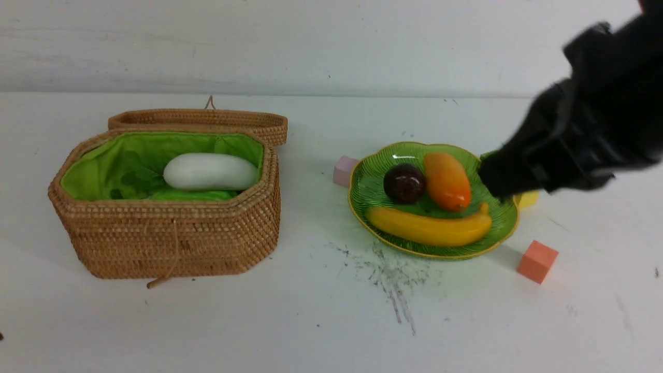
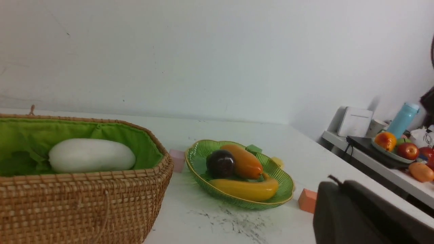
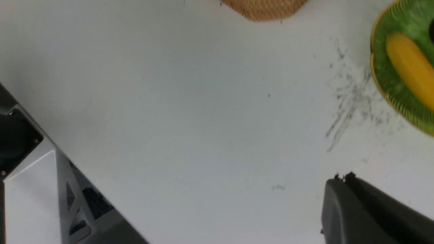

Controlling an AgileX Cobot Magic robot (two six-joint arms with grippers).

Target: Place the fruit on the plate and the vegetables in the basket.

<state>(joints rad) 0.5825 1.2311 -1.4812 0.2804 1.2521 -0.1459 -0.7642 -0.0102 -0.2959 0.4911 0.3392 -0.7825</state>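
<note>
Right gripper blurred above the far right rim of the plate; jaw state not discernible, possibly clear of any load. Banana, mango, mangosteen grouped on plate; radish inside basket, lid open for access.

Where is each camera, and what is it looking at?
Front view: between the arms, facing forward at the basket and plate; the blurred right arm shows.
Left wrist view: low beside the basket, facing the plate and wall; a dark gripper part shows.
Right wrist view: above, facing down at the table; a gripper part shows.
Shared: all show the banana.
</note>
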